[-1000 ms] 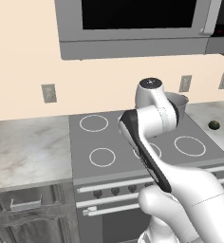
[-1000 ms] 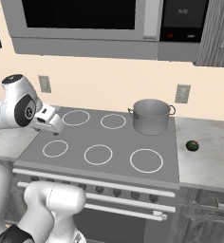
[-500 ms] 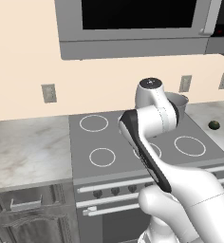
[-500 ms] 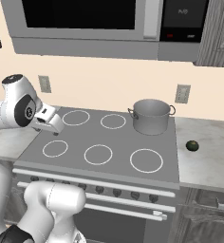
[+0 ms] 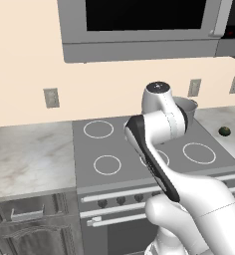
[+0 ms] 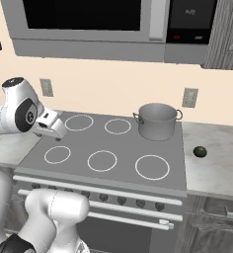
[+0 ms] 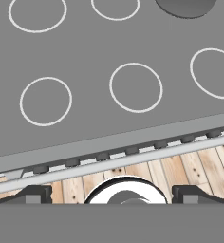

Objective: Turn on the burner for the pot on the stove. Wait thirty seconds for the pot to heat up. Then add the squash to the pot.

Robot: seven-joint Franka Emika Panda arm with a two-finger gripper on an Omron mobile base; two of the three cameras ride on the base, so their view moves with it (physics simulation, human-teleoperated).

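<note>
**Still idle: one pot, one squash, claw spread above the cooktop**

Counted across the views: one stove (image 6: 113, 148) with five white burner rings, one pot (image 6: 157, 121), one squash (image 6: 200, 151), one microwave (image 6: 89, 24) overhead, and three wall outlets (image 6: 189, 97) in the right base view.

The grey pot stands upright on the stove's back right corner, its small side handles showing at the rim. In the hand view only its lower edge (image 7: 185, 6) appears at the top of the frame. The dark green squash lies on the marble counter (image 6: 217, 163) to the right of the stove, well apart from the pot; in the left base view it (image 5: 224, 131) sits near the right edge.

The gripper (image 7: 112, 194) hangs over the stove's front edge looking down at the burner rings and the row of knobs (image 7: 133, 151), touching nothing. Its two dark fingertips (image 7: 33, 193) stand wide apart with nothing between them. In the right base view the hand (image 6: 50, 124) is above the stove's left side.
</note>
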